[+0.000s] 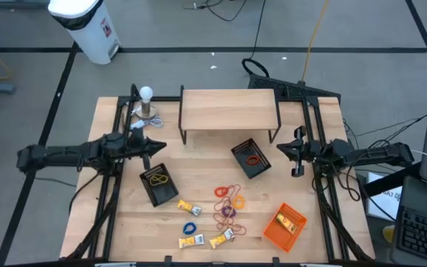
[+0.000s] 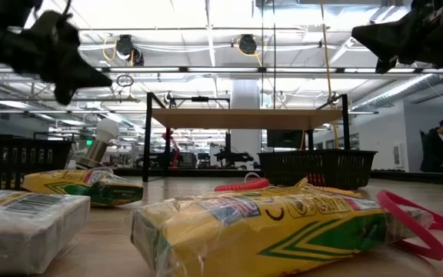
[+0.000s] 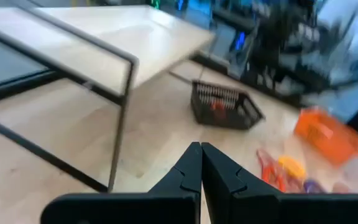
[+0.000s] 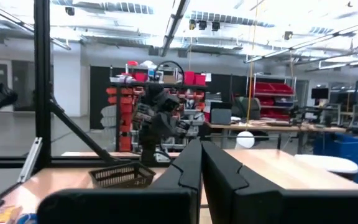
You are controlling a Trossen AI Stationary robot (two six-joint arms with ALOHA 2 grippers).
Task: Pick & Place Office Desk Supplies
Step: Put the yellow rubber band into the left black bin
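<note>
- Desk (image 1: 124, 230): pale wood, dark rails along both side edges; bare stretches at the front left corner and along the right side ahead of the right arm.
- Left gripper (image 1: 159, 145): fingers pressed together, holding nothing; raised over the left part of the desk, just behind the left mesh tray.
- Right gripper (image 1: 298, 153): fingers together, empty; near the right edge, well apart from the supplies.
- Low shelf (image 1: 228, 110): wooden top on a black frame, at the back middle; open room beneath it.
- Left mesh tray (image 1: 159, 184): black, yellow loops inside; left of centre.
- Right mesh tray (image 1: 250, 158): black, a red loop inside; just in front of the shelf's right legs.
- Orange tray (image 1: 285, 226): near the front right; yellow pieces inside.
- Rubber bands (image 1: 228, 202): red, orange and purple loops bunched at the front middle; one blue loop (image 1: 190, 228) lies apart to their left.
- Yellow packets (image 1: 188, 207): three lie loose near the front edge, around the blue loop.
- Bulb-topped stand (image 1: 147, 104): back left corner, beside the shelf.
</note>
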